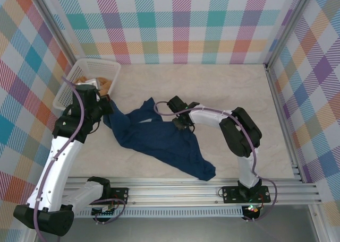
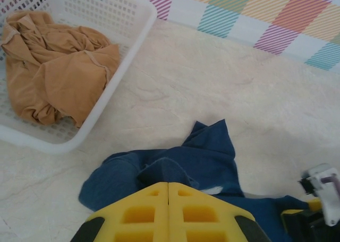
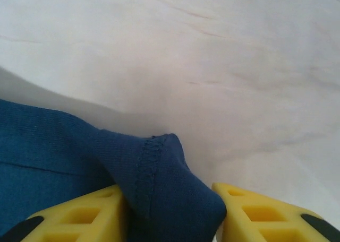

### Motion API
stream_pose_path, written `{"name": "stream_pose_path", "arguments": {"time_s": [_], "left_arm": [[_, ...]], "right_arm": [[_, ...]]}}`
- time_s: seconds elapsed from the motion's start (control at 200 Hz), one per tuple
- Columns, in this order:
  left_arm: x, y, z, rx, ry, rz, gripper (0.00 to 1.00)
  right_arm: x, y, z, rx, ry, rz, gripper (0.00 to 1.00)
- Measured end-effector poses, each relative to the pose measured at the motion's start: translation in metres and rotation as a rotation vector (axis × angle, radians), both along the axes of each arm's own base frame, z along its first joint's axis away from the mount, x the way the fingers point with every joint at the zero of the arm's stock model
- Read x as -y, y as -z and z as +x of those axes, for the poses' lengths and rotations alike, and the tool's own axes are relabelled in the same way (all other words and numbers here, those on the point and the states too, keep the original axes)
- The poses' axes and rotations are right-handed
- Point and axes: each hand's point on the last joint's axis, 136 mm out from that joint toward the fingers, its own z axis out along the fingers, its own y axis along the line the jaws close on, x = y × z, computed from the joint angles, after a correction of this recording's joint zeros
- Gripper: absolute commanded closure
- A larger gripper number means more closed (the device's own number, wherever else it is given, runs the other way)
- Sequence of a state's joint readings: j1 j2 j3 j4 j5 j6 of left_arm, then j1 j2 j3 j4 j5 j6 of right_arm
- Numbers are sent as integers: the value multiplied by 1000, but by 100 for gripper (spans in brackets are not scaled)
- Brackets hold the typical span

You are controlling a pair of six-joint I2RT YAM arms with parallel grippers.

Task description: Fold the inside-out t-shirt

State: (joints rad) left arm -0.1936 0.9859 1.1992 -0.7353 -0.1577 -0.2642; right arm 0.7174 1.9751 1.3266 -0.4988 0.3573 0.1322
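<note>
Pale table (image 1: 212, 88): navy t-shirt (image 1: 159, 141) crumpled mid-table, white basket (image 1: 98, 67) far-left
</note>
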Motion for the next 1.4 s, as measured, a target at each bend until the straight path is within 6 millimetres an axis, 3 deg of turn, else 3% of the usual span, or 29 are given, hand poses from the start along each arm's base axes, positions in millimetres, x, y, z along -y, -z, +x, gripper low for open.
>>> {"name": "stream_pose_path", "arguments": {"time_s": [0.24, 0.44, 0.6, 0.83, 1.1, 1.225, 1.4], "left_arm": [[-14, 0, -5, -6, -45, 8, 100], [-15, 0, -5, -7, -50, 8, 100], [-16, 0, -5, -6, -51, 6, 100], [-13, 1, -4, -10, -35, -5, 100], [-10, 2, -4, -13, -21, -12, 100], [-9, 2, -4, -14, -15, -16, 100], [-9, 2, -4, -14, -15, -19, 100]], "right_arm": [[60, -12, 15, 15, 115, -48, 49], [78, -12, 18, 8, 139, -79, 62], [78, -19, 15, -15, 137, -19, 68], [66, -38, 7, -19, 97, 99, 57], [57, -9, 5, -92, 18, 91, 59], [53, 2, 9, -121, 3, 94, 65], [42, 1, 24, -126, -16, 154, 87]]}}
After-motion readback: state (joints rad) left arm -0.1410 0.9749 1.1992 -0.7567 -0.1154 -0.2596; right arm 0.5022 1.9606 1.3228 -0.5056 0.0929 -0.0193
